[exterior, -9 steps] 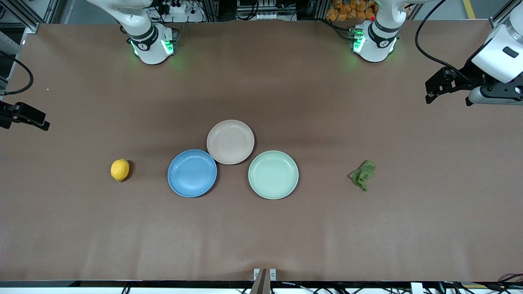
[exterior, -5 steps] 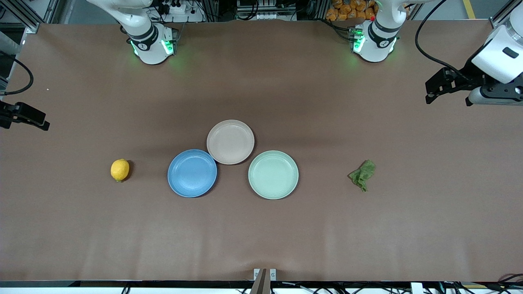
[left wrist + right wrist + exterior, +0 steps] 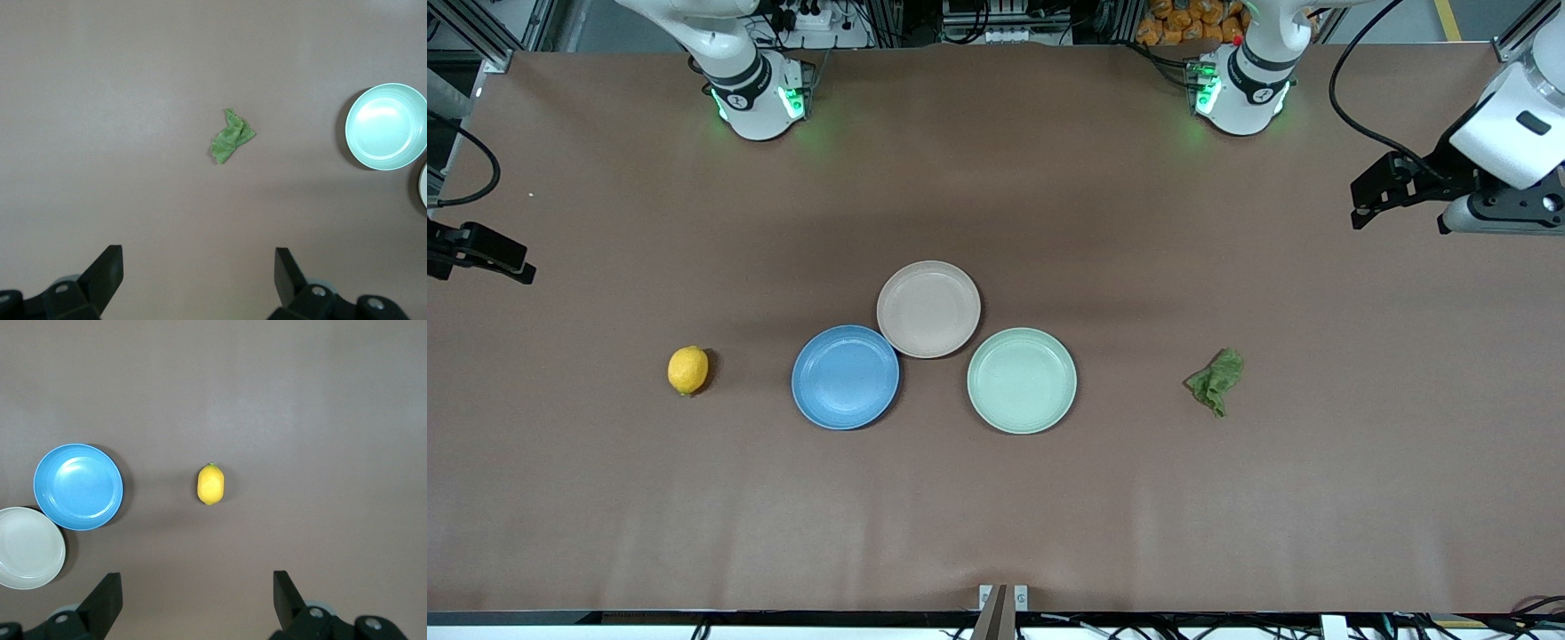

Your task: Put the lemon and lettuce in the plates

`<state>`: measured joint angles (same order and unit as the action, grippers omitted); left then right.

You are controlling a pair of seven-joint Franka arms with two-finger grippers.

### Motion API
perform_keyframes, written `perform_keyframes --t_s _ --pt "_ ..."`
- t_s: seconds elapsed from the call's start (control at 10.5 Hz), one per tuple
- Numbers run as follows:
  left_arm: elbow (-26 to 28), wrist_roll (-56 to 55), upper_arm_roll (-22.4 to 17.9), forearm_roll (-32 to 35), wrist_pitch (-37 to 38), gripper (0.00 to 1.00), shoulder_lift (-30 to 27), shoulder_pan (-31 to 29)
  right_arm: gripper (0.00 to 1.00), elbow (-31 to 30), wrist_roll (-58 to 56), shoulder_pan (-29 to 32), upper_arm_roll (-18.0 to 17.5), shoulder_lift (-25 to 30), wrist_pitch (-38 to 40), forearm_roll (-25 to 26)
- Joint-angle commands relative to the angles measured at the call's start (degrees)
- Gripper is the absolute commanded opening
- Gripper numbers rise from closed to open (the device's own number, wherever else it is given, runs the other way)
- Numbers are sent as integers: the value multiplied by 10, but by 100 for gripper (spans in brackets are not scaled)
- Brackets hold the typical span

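The yellow lemon lies on the table toward the right arm's end, beside the blue plate. The beige-pink plate touches the blue plate and lies farther from the front camera. Both plates are empty. The green lettuce lies toward the left arm's end. My left gripper is open and empty, high over the table, with the lettuce below it. My right gripper is open and empty, high over the table, with the lemon below it.
A pale mint green plate sits empty between the blue plate and the lettuce, close to the beige-pink plate. The brown table is bare around the lemon and the lettuce.
My left gripper has shifted very slightly. The lemon, the lettuce, the plates and the right arm have not moved.
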<state>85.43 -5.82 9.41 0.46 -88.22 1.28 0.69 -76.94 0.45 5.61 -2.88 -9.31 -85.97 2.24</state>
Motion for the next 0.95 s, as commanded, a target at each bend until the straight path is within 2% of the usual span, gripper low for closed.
perform_keyframes --t_s 0.0,0.38,0.67,0.86 --pt "-8 5 -1 -7 -2 100 44 -3 100 3 -2 1 -4 -1 4 8" --pt "-8 5 -3 -6 -55 100 105 -3 100 -5 -1 1 -4 -1 9 8" --pt "0 5 -3 -5 -96 100 140 -3 100 -6 3 4 -4 -1 54 8" --pt "2 5 -2 -7 -129 100 182 1 100 -8 4 5 -4 -1 55 8"
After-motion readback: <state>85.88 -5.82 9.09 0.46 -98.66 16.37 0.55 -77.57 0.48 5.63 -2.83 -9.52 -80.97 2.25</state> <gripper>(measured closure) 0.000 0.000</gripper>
